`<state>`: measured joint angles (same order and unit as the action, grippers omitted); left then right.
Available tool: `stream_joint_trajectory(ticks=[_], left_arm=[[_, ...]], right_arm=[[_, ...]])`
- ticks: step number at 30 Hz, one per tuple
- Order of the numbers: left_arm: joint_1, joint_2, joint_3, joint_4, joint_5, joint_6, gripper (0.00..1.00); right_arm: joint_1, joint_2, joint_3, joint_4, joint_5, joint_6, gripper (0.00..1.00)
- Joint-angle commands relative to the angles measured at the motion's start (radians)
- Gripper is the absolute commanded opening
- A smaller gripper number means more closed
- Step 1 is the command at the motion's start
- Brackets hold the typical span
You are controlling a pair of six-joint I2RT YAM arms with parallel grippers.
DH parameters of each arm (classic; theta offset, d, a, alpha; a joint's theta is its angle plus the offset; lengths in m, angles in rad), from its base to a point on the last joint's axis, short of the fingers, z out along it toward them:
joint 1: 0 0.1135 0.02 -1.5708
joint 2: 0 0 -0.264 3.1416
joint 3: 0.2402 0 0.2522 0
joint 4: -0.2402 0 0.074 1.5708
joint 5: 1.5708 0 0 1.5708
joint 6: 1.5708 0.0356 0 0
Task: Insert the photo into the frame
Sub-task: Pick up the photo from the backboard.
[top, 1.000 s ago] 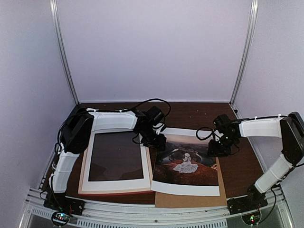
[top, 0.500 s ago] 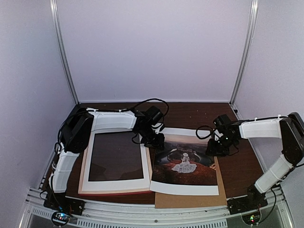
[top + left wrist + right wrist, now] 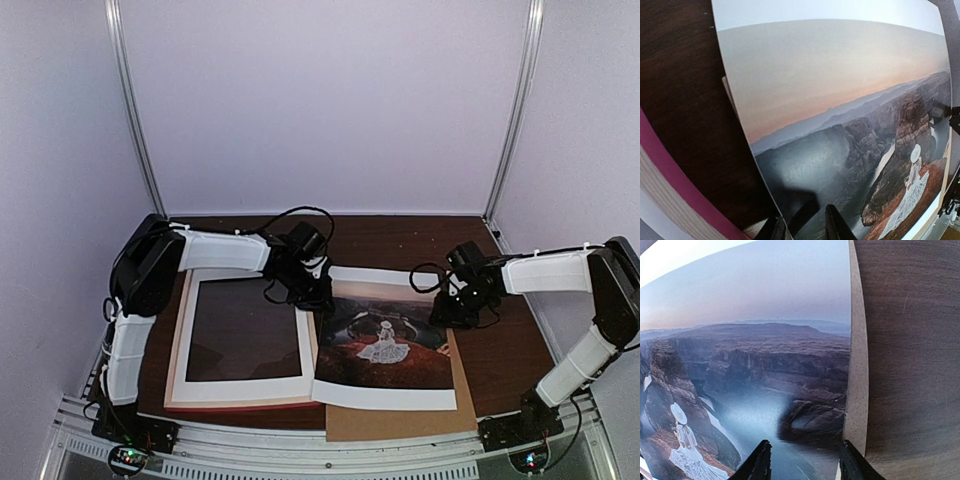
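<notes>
The photo [image 3: 385, 345] lies right of the frame [image 3: 176, 340], its left edge reaching the frame's right side. In the left wrist view the photo [image 3: 840, 110] fills the picture, and the frame's pink moulding [image 3: 675, 170] runs along the lower left. My left gripper [image 3: 315, 296] [image 3: 807, 222] straddles the photo's left edge near its far corner, jaws a narrow gap apart. My right gripper [image 3: 447, 312] [image 3: 805, 465] stands open at the photo's [image 3: 750, 365] right edge, one finger over the print, the other over the board strip.
A white window mat [image 3: 245, 386] with a dark opening lies in the frame. A brown backing board [image 3: 400, 422] [image 3: 858, 390] lies under the photo and sticks out at the front and right. Dark wooden table [image 3: 510, 350] [image 3: 915, 340]; purple walls enclose it.
Both grippers and the photo have shifted left, towards the frame. The left jaws have narrowed around the photo's edge. The right jaws have barely changed.
</notes>
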<state>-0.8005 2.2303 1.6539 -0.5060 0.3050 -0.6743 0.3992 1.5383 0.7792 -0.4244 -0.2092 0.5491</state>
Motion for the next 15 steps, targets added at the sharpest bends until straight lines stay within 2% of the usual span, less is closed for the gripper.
stream_joint_trajectory(ticks=[1, 15], left_arm=[[0.001, -0.08, -0.021, 0.138, 0.066, -0.026, 0.25], [0.028, -0.097, -0.037, 0.202, 0.139, -0.059, 0.1]], right_arm=[[0.022, 0.067, -0.038, 0.023, -0.062, 0.006, 0.47], [0.023, 0.084, -0.007, 0.0, -0.053, -0.01, 0.46]])
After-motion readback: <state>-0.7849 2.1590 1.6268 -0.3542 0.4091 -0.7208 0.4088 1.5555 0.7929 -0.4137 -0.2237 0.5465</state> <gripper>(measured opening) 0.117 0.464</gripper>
